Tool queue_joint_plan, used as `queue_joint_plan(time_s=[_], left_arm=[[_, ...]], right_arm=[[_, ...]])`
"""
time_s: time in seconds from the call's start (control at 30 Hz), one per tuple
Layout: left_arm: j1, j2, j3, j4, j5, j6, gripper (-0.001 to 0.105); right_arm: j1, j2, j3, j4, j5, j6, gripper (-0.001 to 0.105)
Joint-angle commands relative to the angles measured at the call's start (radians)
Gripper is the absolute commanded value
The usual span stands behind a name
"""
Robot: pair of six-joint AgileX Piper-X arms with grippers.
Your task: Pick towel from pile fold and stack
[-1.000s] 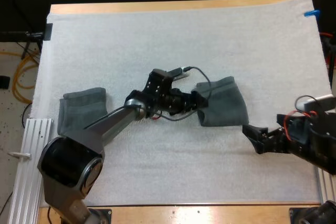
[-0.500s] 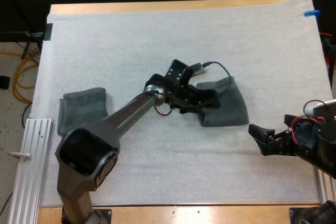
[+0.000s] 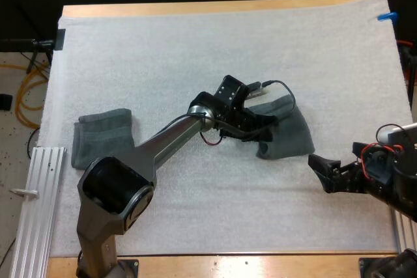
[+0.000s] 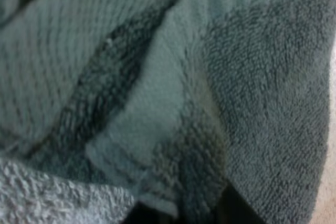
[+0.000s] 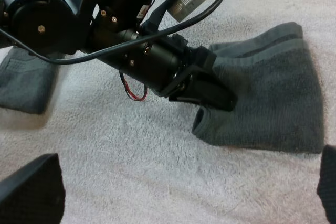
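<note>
This is a robotics lab, set up as a test bench. A wooden table is covered with a white mat, and two robot arms stand at its near side. The left arm reaches to a grey-green towel near the table's middle, and the right arm sits at its right edge. A bare aluminium rail runs along the table's left side. Yellow cable lies looped on the speckled floor left of the table.

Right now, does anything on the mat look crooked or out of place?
Only the middle towel: it lies skewed, its near edge bulging open in a loop beside the left gripper clamped on it. The folded towel at the left of the mat lies flat.
</note>
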Motion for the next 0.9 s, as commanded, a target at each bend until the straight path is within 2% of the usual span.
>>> queue_joint_plan(time_s=[0.0,0.1,0.13,0.3,0.37,0.47,0.57,0.63,0.8,0.87], left_arm=[[-0.005,0.000,-0.006,-0.001,0.008,0.014,0.000],[0.008,-0.011,-0.026,0.067,0.008,0.099,0.000],[0.017,-0.024,-0.038,0.117,-0.009,0.159,0.000],[0.092,-0.097,-0.102,0.376,-0.167,0.424,0.000],[0.152,-0.144,-0.136,0.517,-0.250,0.570,0.000],[0.239,-0.203,-0.170,0.670,-0.363,0.704,0.000],[0.329,-0.269,-0.182,0.764,-0.458,0.790,0.000],[0.390,-0.307,-0.181,0.799,-0.493,0.813,0.000],[0.566,-0.364,-0.180,0.906,-0.499,0.882,0.000],[0.603,-0.364,-0.167,0.920,-0.499,0.888,0.000]], right_arm=[[0.000,-0.004,-0.005,0.001,0.001,0.000,0.095],[0.000,-0.004,-0.005,0.001,0.001,0.000,0.095],[0.000,-0.004,-0.005,0.001,0.001,0.000,0.095],[0.000,-0.004,-0.005,-0.009,0.001,0.000,0.095],[0.000,-0.004,-0.005,-0.021,0.001,0.000,0.095],[0.000,0.001,-0.005,-0.033,0.001,0.000,0.095],[0.000,0.010,-0.005,-0.046,0.001,0.000,0.095],[0.000,0.016,-0.005,-0.050,0.001,0.000,0.095],[0.000,0.052,-0.005,-0.052,0.001,0.000,0.095],[0.000,0.058,-0.005,-0.052,-0.001,0.000,0.095]])
